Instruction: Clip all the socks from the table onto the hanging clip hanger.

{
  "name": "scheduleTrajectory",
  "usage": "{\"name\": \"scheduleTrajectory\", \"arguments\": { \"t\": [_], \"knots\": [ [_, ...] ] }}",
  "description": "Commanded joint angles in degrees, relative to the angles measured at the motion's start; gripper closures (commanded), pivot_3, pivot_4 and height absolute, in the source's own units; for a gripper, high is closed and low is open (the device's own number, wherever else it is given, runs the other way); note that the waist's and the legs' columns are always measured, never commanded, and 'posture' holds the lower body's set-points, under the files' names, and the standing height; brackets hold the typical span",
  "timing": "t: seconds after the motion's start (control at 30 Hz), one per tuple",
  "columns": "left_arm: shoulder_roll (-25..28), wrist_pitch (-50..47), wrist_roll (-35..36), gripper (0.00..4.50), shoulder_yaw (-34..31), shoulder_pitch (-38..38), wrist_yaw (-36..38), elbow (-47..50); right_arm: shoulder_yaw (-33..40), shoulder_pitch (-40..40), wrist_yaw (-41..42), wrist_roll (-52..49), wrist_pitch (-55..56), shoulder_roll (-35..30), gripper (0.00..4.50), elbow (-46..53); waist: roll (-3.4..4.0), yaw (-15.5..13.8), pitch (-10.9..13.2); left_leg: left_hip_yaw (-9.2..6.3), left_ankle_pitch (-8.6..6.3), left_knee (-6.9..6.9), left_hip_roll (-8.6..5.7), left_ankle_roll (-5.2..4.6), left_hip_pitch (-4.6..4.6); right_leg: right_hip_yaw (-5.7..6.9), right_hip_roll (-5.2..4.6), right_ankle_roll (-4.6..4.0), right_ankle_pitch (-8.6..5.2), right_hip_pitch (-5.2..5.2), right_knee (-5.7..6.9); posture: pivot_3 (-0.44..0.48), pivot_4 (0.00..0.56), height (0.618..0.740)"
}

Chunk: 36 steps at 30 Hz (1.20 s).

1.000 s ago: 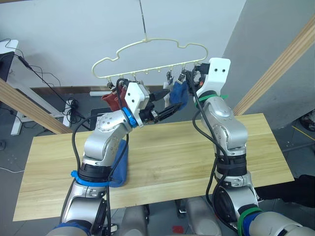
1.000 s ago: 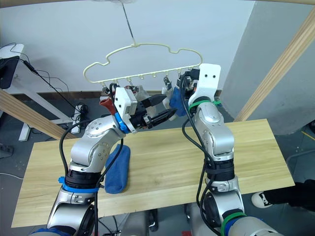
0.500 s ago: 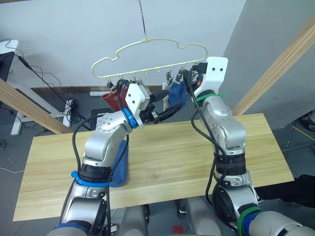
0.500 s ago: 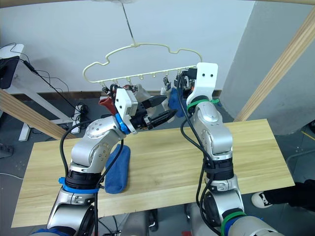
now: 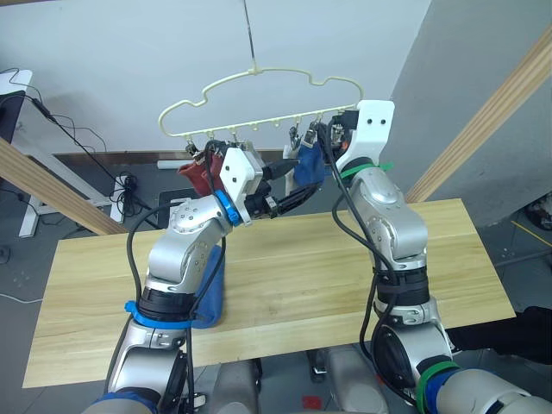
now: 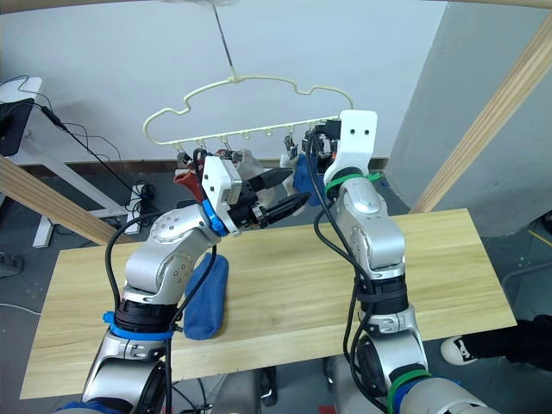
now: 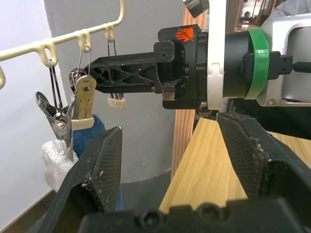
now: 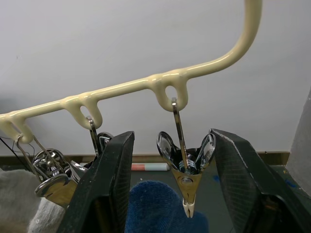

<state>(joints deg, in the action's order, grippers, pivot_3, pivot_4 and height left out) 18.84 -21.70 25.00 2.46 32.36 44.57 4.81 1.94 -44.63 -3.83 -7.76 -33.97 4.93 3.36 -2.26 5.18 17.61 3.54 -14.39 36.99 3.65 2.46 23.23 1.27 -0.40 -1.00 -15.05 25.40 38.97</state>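
One sock on table: I saw a single blue sock (image 6: 205,297) lying flat on the table (image 5: 302,285), near its left end, under my left arm.
Socks on hanger: a second blue sock (image 5: 310,166) hung at the right end of the clip hanger (image 5: 259,95); a rust red sock (image 5: 197,172) hung at the left end; pale fabric sat beside the blue one in the wrist views.
Target clip: the end clip (image 8: 186,160) hung from its loop with its tip just above the blue fabric, between my right fingers (image 8: 243,184).
Right gripper (image 8: 171,194): fingers part open either side of the clip, gripping nothing.
Left gripper (image 7: 170,160): fingers wide apart and empty, pointed at the right gripper from just beside it.
Step in hand: I judged it to be lining up to pinch the clip's handles open.
Method: close squarely on both handles, keep the hanger from swinging, and feed the sock edge deep into the clip before release.
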Motion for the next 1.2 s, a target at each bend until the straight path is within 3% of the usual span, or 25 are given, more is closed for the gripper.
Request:
{"name": "scheduleTrajectory", "arguments": {
  "t": [0.03, 0.1, 0.17, 0.37, 0.43, 0.7, 0.87, 0.97, 1.07, 1.2],
  "knots": [
    [-0.13, 1.37, -0.09, 1.04, 0.28, -0.35, 0.47, 1.55, -0.63, -1.70, 0.38, 0.40, 1.88, -0.19, 1.94, 0.83, 0.00, -0.01, 0.00, 0.00, 0.00, 0.00, 0.00, 0.00, 0.00, 0.00, 0.00, 0.00, 0.00, 0.00, 0.00, -0.190, 0.287, 0.740],
    [-0.12, 1.33, -0.13, 1.04, 0.32, -0.52, 0.44, 1.69, -0.67, -1.77, 0.44, 0.48, 2.16, -0.40, 1.94, 0.56, 0.00, -0.01, 0.00, 0.00, 0.00, 0.00, 0.00, 0.00, 0.00, 0.00, 0.00, 0.00, 0.00, 0.00, 0.00, -0.190, 0.287, 0.740],
    [-0.09, 1.28, -0.17, 1.04, 0.33, -0.63, 0.40, 1.79, -0.68, -1.77, 0.42, 0.55, 2.46, -0.57, 2.33, 0.33, 0.00, 0.00, 0.00, 0.00, 0.00, 0.01, 0.00, 0.00, 0.00, 0.00, 0.00, 0.00, 0.00, 0.00, 0.00, -0.190, 0.287, 0.740],
    [-0.01, 1.28, -0.42, 1.04, 0.35, -0.97, 0.32, 2.00, -0.78, -1.76, 0.35, 0.70, 2.99, -0.80, 4.18, 0.12, 0.00, -0.01, 0.00, 0.00, 0.00, 0.01, 0.00, 0.00, 0.00, 0.00, 0.00, 0.00, 0.00, 0.00, 0.01, -0.190, 0.287, 0.740],
    [0.02, 1.44, -0.74, 1.04, 0.38, -1.29, 0.08, 2.08, -0.85, -1.76, 0.39, 0.73, 3.14, -0.94, 4.49, 0.08, 0.00, -0.01, 0.00, 0.00, 0.00, 0.01, 0.00, 0.00, 0.00, 0.00, 0.00, 0.00, 0.00, 0.00, 0.01, -0.190, 0.287, 0.740],
    [0.56, 0.49, -2.83, 1.04, -0.47, -7.14, -4.43, 5.43, -0.87, -1.84, 0.74, 0.85, 3.60, -1.64, 4.49, -0.31, 0.01, 0.06, -0.01, 0.00, 0.00, 0.00, 0.02, 0.00, -0.01, -0.01, 0.00, -0.01, 0.00, 0.00, 0.01, -0.189, 0.288, 0.740],
    [0.84, -3.78, -4.27, 0.06, -2.93, -19.54, -12.46, 12.39, -0.73, -2.03, 1.43, 0.84, 3.55, -2.46, 4.50, -0.46, 0.01, 0.48, -0.01, 0.01, -0.02, -0.02, 0.02, -0.04, -0.05, -0.06, -0.01, -0.01, 0.00, 0.00, 0.01, -0.183, 0.295, 0.740],
    [-0.61, -1.44, -8.84, 0.06, -4.33, -26.44, -19.50, 14.01, -0.55, -2.11, 2.00, 0.69, 3.29, -3.10, 4.50, -0.56, 0.02, 0.50, -0.01, 0.01, -0.11, -0.02, 0.03, -0.18, -0.09, -0.06, -0.01, -0.01, 0.00, -0.01, 0.04, -0.180, 0.298, 0.740],
    [-4.41, -3.16, -9.04, 0.06, -9.99, -30.88, -27.98, 13.13, -0.60, -2.18, 2.61, 0.52, 2.91, -3.67, 4.50, -0.65, 0.01, 0.46, -0.01, 0.01, -0.13, 0.02, 0.02, -0.23, -0.13, -0.06, -0.03, -0.01, 0.01, -0.06, 0.07, -0.179, 0.301, 0.740],
    [-5.35, -3.74, -10.42, 0.06, -13.67, -34.92, -32.40, 10.68, -0.78, -2.12, 3.33, 0.36, 2.44, -3.98, 4.50, -0.75, 0.01, 0.40, -0.01, 0.01, -0.13, 0.01, 0.02, -0.23, -0.17, -0.06, -0.02, 0.01, 0.02, -0.06, 0.08, -0.174, 0.303, 0.740]
  ]
}}
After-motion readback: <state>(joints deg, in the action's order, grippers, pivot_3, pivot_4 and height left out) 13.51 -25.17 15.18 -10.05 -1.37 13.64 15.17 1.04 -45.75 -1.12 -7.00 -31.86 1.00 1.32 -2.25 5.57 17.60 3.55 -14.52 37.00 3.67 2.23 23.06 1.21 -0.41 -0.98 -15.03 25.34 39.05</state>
